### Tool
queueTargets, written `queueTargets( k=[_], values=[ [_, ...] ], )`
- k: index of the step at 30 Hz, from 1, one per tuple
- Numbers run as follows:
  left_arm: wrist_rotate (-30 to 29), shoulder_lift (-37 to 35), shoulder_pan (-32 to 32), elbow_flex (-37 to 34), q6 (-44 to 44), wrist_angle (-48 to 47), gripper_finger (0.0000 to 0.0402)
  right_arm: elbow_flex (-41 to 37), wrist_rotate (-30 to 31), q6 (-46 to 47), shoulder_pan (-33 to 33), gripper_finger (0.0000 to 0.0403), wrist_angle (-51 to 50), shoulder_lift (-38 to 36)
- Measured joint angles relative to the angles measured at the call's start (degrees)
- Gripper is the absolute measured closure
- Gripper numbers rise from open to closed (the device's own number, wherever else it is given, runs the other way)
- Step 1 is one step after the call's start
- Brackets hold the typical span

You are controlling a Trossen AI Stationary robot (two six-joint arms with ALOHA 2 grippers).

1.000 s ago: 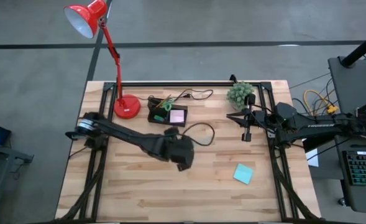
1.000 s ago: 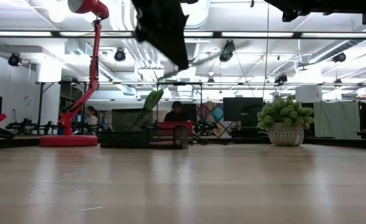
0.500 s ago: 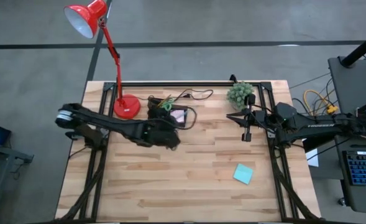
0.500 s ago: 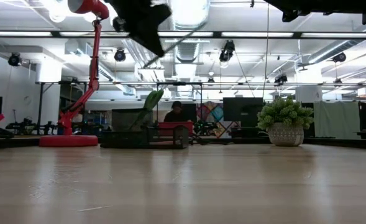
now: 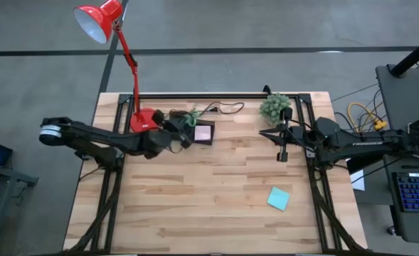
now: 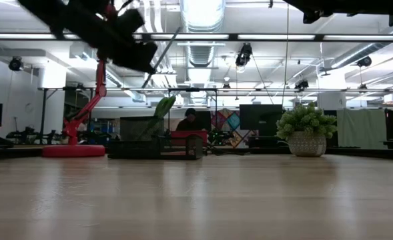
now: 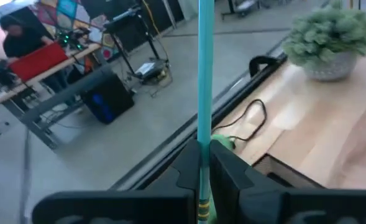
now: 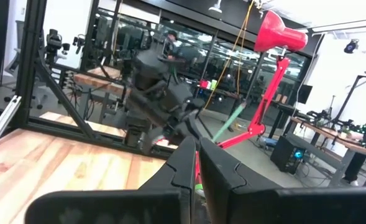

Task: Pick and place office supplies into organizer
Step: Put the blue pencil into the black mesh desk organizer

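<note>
Green pencil [image 7: 204, 81] sits clamped in my left tool [image 7: 202, 163], above the organizer [image 5: 193, 132] at the bench's [image 5: 216, 206] eleven o'clock; my right tool [image 5: 282, 152] waits at three o'clock, fingers together.

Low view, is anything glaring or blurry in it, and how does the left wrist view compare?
Low view: ceiling lights glare white, the left arm is a dark silhouette, and the near table looks soft. Left wrist view: the pencil is fairly sharp between the fingers, while the plant is blurred.
</note>
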Motion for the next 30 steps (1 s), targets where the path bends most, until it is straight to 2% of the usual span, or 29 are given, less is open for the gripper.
queueTargets(
  k=[4, 11, 19, 26, 30],
  values=[
    [5.48, -2.42, 4.40, -8.57, 1.40, 13.68, 0.0400, 0.00, 0.00, 0.00, -0.02, 0.0390, 0.04, 0.00],
    [10.50, -3.73, 9.31, -16.41, 3.27, 26.50, 0.0400, 0.00, 0.00, -0.05, -0.02, 0.0390, 0.15, 0.00],
    [15.23, -3.16, 15.79, -18.73, 2.85, 26.34, 0.0400, 0.00, 0.00, -1.55, -0.01, 0.0390, 0.28, 0.02],
    [20.50, -3.08, 18.01, -19.06, 2.88, 26.73, 0.0400, 0.00, 0.00, -1.55, 0.00, 0.0390, 0.28, 0.00],
    [20.81, -1.62, 18.94, -19.61, 3.39, 26.38, 0.0400, 0.00, 0.00, -1.53, 0.00, 0.0390, 0.26, 0.00]
  ],
)
